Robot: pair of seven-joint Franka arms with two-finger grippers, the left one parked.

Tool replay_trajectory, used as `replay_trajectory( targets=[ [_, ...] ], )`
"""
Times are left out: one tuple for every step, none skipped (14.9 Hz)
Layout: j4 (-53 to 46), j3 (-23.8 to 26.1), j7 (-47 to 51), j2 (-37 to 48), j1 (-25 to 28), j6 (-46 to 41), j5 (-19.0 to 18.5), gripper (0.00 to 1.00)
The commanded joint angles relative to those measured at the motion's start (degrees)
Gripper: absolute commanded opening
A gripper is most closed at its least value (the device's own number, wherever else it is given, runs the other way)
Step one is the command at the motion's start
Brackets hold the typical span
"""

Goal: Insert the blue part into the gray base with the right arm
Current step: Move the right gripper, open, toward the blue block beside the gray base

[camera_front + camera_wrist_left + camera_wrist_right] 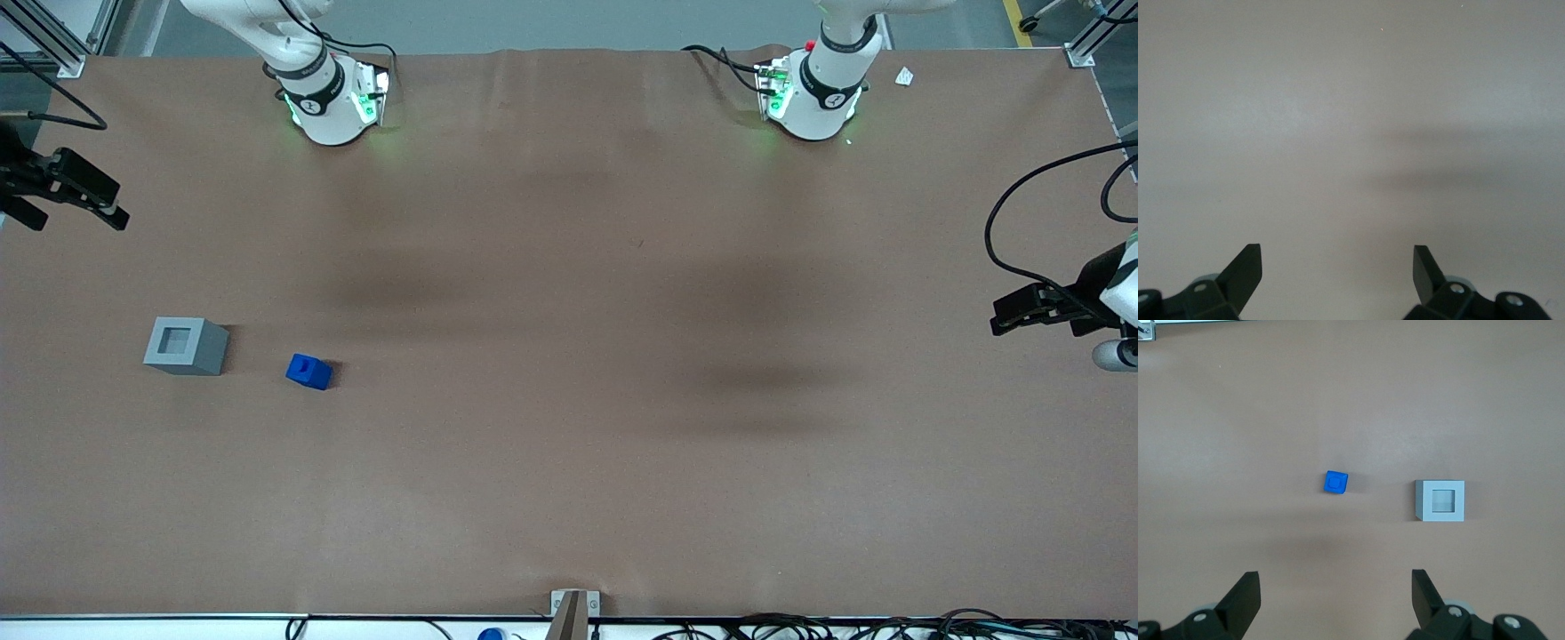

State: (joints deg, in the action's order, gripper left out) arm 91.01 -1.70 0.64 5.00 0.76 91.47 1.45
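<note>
Your claw hangs high above the tabletop with its fingers spread wide and nothing between them. In the front view you see the claw at the working arm's end of the tabletop, farther from the camera than both blocks. The blue part sits on the tabletop, clear of the claw and untouched. The gray base stands beside it, apart with bare tabletop between them, its square recess facing up and holding nothing. In the front view the blue part lies slightly nearer the camera than the gray base, and the base is closer to the working arm's end.
</note>
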Motion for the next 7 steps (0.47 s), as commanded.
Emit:
replay_trajectory(
  targets=[
    [-0.6, 0.5, 0.2, -0.3, -0.3, -0.7, -0.5, 1.00],
    [-1.0, 0.5, -0.1, -0.3, -0.3, -0.7, -0.6, 1.00],
    [-1.2, 0.6, 0.0, -0.3, -0.1, -0.7, -0.8, 1.00],
    [-1.3, 0.6, 0.1, -0.3, -0.2, -0.6, -1.4, 1.00],
    [-1.2, 0.6, 0.1, -0.5, -0.3, -0.6, -1.5, 1.00],
    [-0.9, 0.6, 0.1, -1.3, -0.6, -0.8, -1.4, 1.00],
    [-0.5, 0.6, 0.3, -2.2, -0.7, -0.6, -1.4, 1.00]
  ],
)
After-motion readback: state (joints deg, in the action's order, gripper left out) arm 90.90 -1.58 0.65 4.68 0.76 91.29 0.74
